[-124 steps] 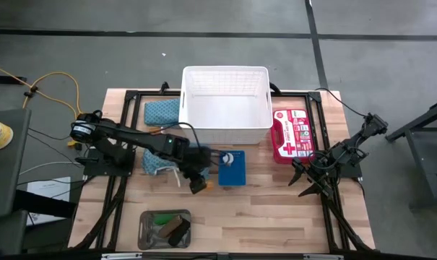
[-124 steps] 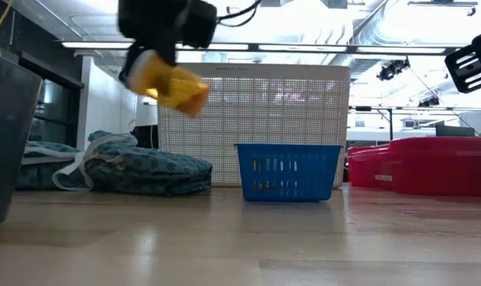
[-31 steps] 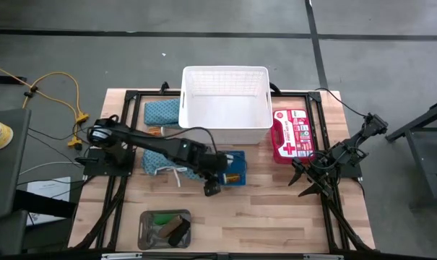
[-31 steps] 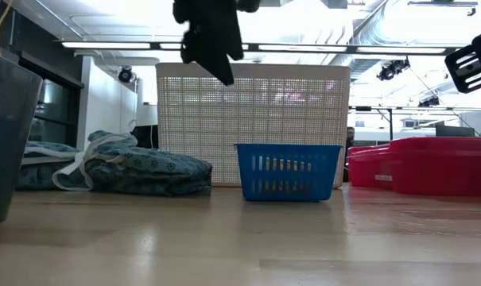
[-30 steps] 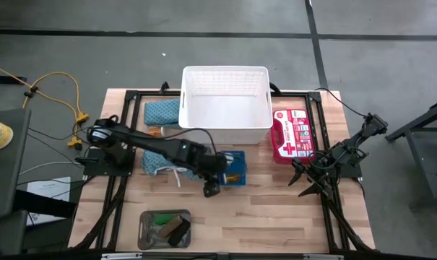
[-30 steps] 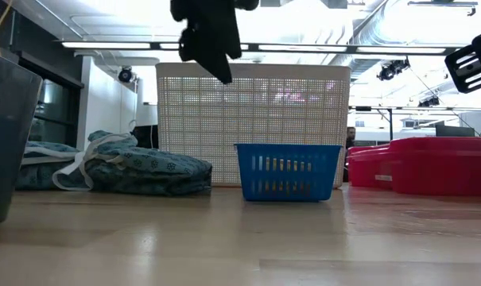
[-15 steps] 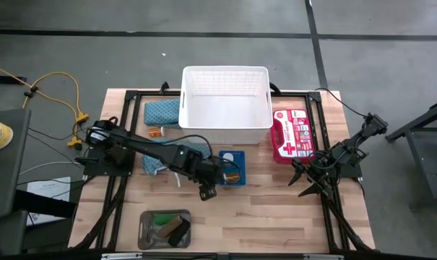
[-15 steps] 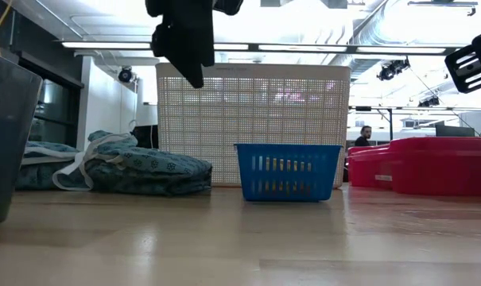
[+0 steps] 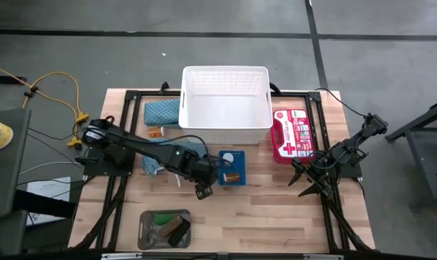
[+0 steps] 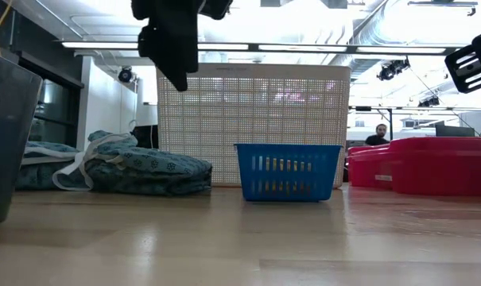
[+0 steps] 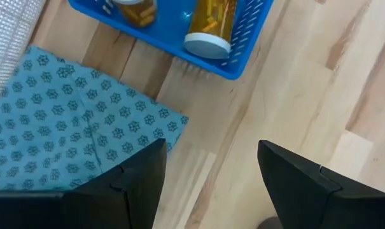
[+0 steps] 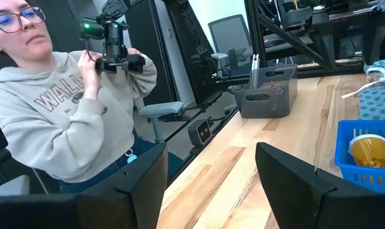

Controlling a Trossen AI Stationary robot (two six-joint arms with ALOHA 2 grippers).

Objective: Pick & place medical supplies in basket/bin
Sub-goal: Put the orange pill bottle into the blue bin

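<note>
Fingers spread and empty, our left gripper (image 9: 201, 191) is hovering beside the small blue basket (image 9: 232, 167) holding orange pill bottles (image 11: 210, 25), and we are risking snagging the teal cloth (image 11: 65, 133) strings while our right gripper (image 9: 310, 183) is idling open.

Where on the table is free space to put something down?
Bare wood lies between the grey tray and the right gripper, below the blue basket. It is crowded around the white basket, cloths and red kit.
</note>
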